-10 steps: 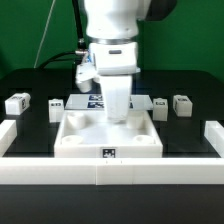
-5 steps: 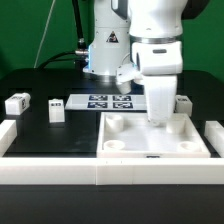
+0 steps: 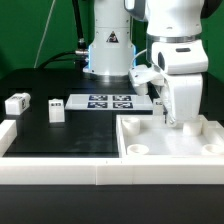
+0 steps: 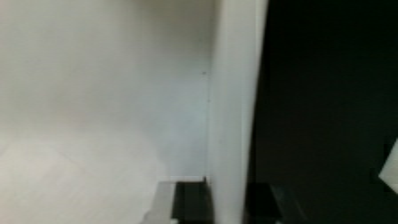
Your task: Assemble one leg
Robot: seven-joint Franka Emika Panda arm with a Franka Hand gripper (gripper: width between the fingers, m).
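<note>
The large white square tray-like piece (image 3: 170,145) lies at the front of the exterior view's right, against the front wall. My gripper (image 3: 172,118) points down and is shut on the tray's far rim. In the wrist view the rim (image 4: 231,120) runs between my two dark fingers, with the gripper (image 4: 228,205) closed around it. Two small white tagged legs (image 3: 17,102) (image 3: 56,110) stand on the black table at the exterior view's left, far from the gripper. Other legs are hidden behind the arm.
The marker board (image 3: 110,101) lies flat at the middle back. A low white wall (image 3: 60,172) runs along the front, with a side wall running back on the exterior view's left. The robot base (image 3: 108,45) stands behind.
The gripper has slid the tray-like piece from the middle toward the exterior view's right, still holding its rim. The legs on the left have not moved.
</note>
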